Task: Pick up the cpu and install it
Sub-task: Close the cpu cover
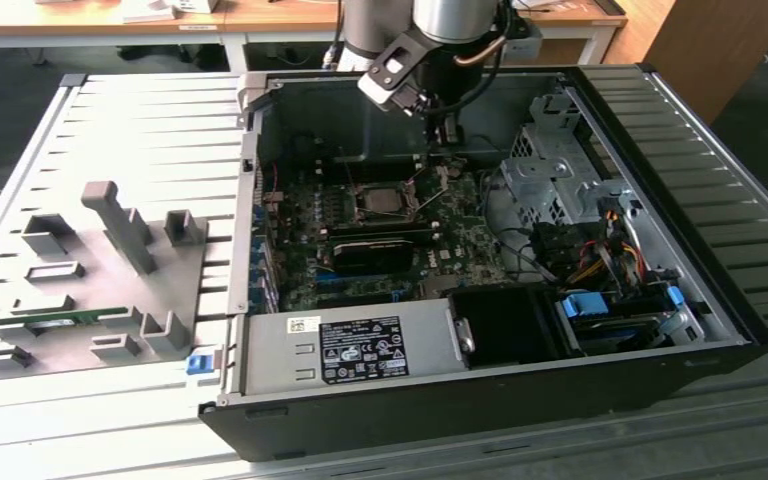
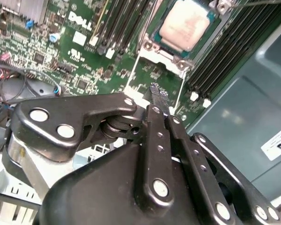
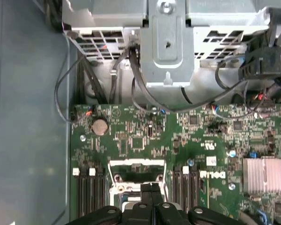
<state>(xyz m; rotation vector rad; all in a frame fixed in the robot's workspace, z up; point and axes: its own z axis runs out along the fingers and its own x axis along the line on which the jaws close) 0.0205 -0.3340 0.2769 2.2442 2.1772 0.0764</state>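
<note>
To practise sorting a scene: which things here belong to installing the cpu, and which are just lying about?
Job in hand: cpu, lying in its socket; open socket frame; end effector, shut, near that frame.
Lying about: grey fixture tray; green memory stick on it; drive cage; power supply.

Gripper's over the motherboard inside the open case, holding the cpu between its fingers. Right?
Not quite. The gripper is over the motherboard inside the open case, but it holds nothing. It is shut and empty, and the cpu lies in the socket, as the second wrist view shows.
</note>
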